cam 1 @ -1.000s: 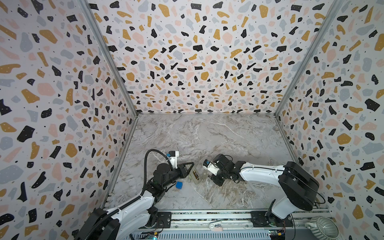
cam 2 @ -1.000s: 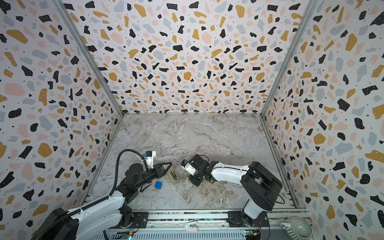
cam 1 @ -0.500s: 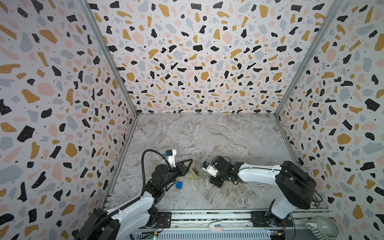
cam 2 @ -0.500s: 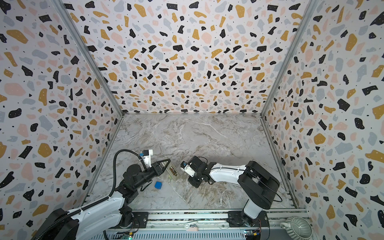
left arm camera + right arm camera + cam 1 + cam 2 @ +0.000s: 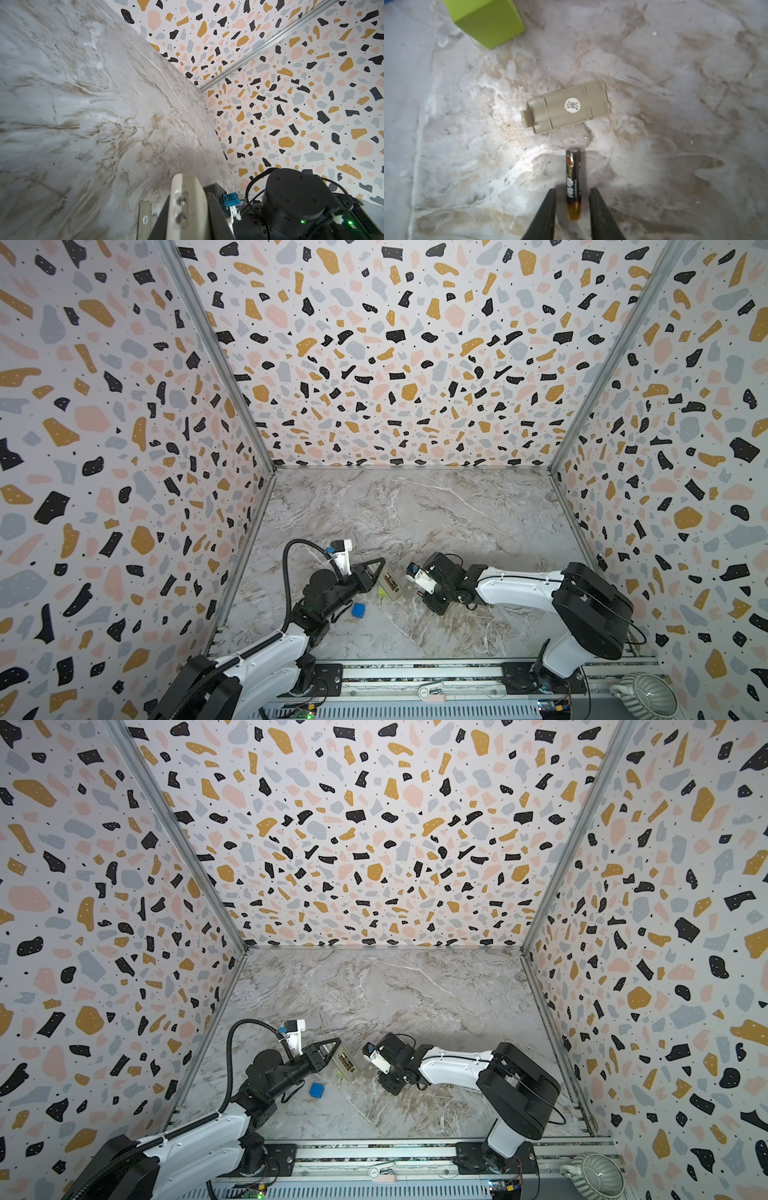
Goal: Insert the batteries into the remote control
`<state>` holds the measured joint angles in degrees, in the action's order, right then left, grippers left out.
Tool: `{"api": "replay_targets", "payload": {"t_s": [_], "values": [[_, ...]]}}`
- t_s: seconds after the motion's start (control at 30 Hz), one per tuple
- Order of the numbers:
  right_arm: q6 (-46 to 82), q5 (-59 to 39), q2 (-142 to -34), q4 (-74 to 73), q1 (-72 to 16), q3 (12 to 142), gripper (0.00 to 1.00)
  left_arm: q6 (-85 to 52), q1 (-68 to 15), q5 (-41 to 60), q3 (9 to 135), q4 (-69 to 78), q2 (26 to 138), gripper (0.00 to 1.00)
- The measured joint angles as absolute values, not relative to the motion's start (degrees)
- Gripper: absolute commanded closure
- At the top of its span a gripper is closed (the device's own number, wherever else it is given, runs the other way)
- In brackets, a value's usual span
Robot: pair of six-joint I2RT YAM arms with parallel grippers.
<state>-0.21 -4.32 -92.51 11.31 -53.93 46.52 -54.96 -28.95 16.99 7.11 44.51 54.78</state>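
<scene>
One battery (image 5: 573,185), black with a gold end, lies flat on the marble floor. My right gripper (image 5: 572,193) stands open astride its gold end, with a gap on each side of it. The off-white remote control (image 5: 390,583) is tilted above the floor left of centre in both top views, and my left gripper (image 5: 378,572) is shut on its near end. In the left wrist view the remote control (image 5: 186,207) shows end-on between the black fingers (image 5: 217,220). Small dark and gold parts on its upturned face are too small to make out.
A beige battery cover (image 5: 568,109) with a round sticker lies just beyond the battery; the cover (image 5: 144,218) also shows in the left wrist view. A green cube (image 5: 488,20) sits past it, partly under the remote (image 5: 348,1063). A blue cube (image 5: 358,610) lies by the left arm.
My left gripper has carried the remote slightly up and toward the back. The right arm has hardly moved.
</scene>
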Motion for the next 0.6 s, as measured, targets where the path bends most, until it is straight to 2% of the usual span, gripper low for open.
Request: {"api": "replay_targets", "payload": {"t_s": [0.37, 0.6], "values": [[-0.51, -3.66, -92.49, 11.57, -53.93, 46.54, 0.81, -54.96, -29.02, 16.73, 7.11, 45.12, 55.07, 1.0], [-1.28, -3.6, -92.51, 12.29, -53.98, 46.89, 0.93, -54.89, -29.21, 16.23, 7.11, 45.23, 55.7, 1.0]]}}
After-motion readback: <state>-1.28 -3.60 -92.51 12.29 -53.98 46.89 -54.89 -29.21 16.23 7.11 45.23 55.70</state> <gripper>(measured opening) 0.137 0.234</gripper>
